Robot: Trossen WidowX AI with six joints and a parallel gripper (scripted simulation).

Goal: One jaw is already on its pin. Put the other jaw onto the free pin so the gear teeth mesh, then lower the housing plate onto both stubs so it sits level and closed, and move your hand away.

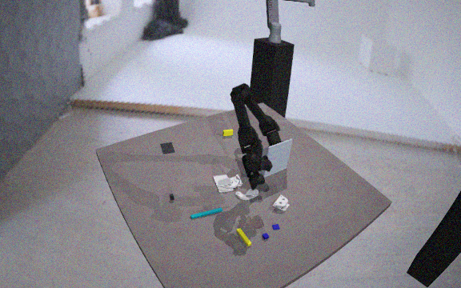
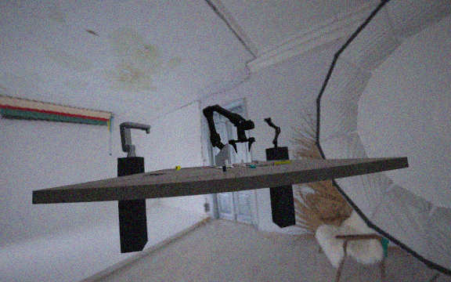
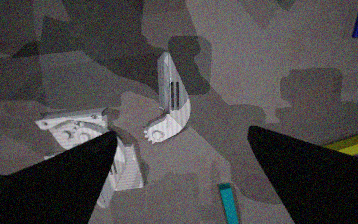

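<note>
Step in hand, as judged: picking up the loose jaw (image 1: 247, 195) (image 3: 176, 107). The gripper (image 1: 255, 187) (image 2: 243, 150) (image 3: 183, 135) stands wide open above the tabletop (image 1: 134, 176) (image 2: 210, 187) (image 3: 250, 60), holding nothing. In the wrist view the jaw lies upper centre, apart from the base assembly (image 1: 220, 185) (image 3: 130, 172) at centre left. The next move likely calls for centring over the jaw, descending and closing. Condition: white, curved, teeth at its rounded lower-left end, two dark slots along the body.
</note>
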